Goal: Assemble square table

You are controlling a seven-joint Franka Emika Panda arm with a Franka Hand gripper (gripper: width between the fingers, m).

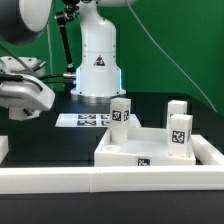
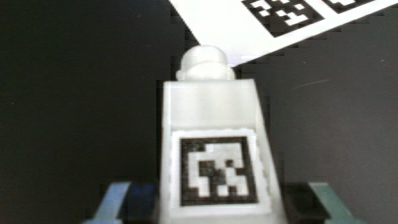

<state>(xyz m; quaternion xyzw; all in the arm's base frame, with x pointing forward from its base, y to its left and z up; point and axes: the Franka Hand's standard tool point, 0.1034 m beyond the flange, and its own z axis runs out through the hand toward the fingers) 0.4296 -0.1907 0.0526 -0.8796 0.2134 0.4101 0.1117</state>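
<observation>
On the exterior view's left, the claw (image 1: 25, 97) hangs above the black table, well apart from the slab (image 1: 135, 150). The wrist view shows that it is closed on a leg (image 2: 214, 130). One finger (image 2: 125, 200) is on each side of the leg, down by its tag. The leg's round peg (image 2: 206, 62) sticks out at the far end, pointing toward the marker board (image 2: 294, 18). The step in hand looks like taking this leg over to the slab and fixing it on. To do that well, the arm should keep the leg straight, not tipped. It should carry the leg high enough to pass over the marker board (image 1: 88, 120) and the slab's rim. It should line the peg up with the hole before it pushes or turns. It should also keep away from the legs standing there, so none gets bumped. The free corner seems to be the near one on the exterior view's left. The hole there is small but can be seen. Now the count. There is one claw, one marker board and one slab. There are four legs, one in the claw and three upright on the slab: one at the back left (image 1: 120, 110), one at the back right (image 1: 178, 107) and one at the front right (image 1: 180, 130). The pictures do not show if those three are screwed in tight. One long rail (image 1: 100, 182) runs along the front.
</observation>
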